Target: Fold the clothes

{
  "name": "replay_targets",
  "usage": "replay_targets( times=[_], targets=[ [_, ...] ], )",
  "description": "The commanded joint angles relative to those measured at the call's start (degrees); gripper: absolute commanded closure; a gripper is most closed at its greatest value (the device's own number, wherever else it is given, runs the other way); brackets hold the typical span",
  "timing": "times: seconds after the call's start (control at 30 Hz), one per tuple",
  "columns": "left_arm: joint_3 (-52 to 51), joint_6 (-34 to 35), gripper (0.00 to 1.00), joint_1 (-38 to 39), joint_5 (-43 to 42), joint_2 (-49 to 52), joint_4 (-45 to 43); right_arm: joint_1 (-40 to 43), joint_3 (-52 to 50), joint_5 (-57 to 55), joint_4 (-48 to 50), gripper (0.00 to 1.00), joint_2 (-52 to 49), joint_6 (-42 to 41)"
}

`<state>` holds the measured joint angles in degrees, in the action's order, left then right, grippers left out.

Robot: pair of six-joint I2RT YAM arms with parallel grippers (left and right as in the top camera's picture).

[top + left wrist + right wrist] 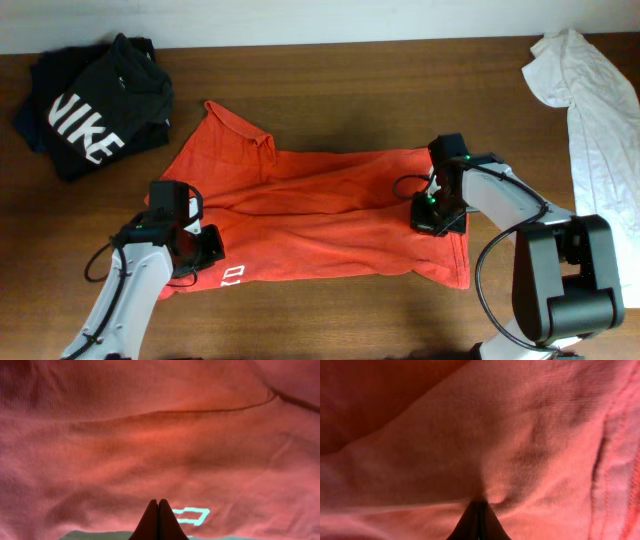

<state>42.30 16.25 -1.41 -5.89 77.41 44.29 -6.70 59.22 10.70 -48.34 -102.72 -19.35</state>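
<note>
Brown table point(340, 100) carrying spread red-orange T-shirt point(330, 215), centre. Closed right gripper point(435, 215) pinching puckered cloth near right side; left gripper point(203, 247) closed at near-left edge by white lettering point(232, 276), hold unclear. Cotton looking light, limp, creasing easily; gripping corners seeming best.

Setting reads as a robotics lab or data-collection bench; the exact kind of room cannot be told. Evidence: a dark brown wooden table point(340, 100) fills the overhead frame. A white-and-black arm at lower left point(128, 290) and a bulkier arm at lower right point(560, 275) come in from the bottom edge, with black cables point(96, 264) looping off them. A plain pale wall point(300, 18) runs along the top edge. Garments lie on the table: red-orange T-shirt point(320, 215) at centre, black Nike top point(95, 110) at upper left, white garment point(598, 110) at upper right. Both wrist views are filled by red cloth.
</note>
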Motion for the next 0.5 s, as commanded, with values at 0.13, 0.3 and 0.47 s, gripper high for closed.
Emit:
replay_targets(
  times=[0.13, 0.3, 0.47],
  targets=[
    [-0.70, 0.02, 1.00, 0.13, 0.48, 12.13, -0.83, -0.42, -5.73, 0.68, 1.68, 0.96, 0.22, -3.48],
    [-0.70, -0.52, 1.00, 0.13, -5.97, 15.28, -0.20, -0.42, -5.99, 0.76, -0.42, 0.96, 0.22, -4.11],
    [-0.70, -2.67, 1.00, 0.42, -17.88, 15.28, 5.66, -0.39, -5.99, 0.70, -5.31, 0.97, 0.22, -4.11]
  ],
)
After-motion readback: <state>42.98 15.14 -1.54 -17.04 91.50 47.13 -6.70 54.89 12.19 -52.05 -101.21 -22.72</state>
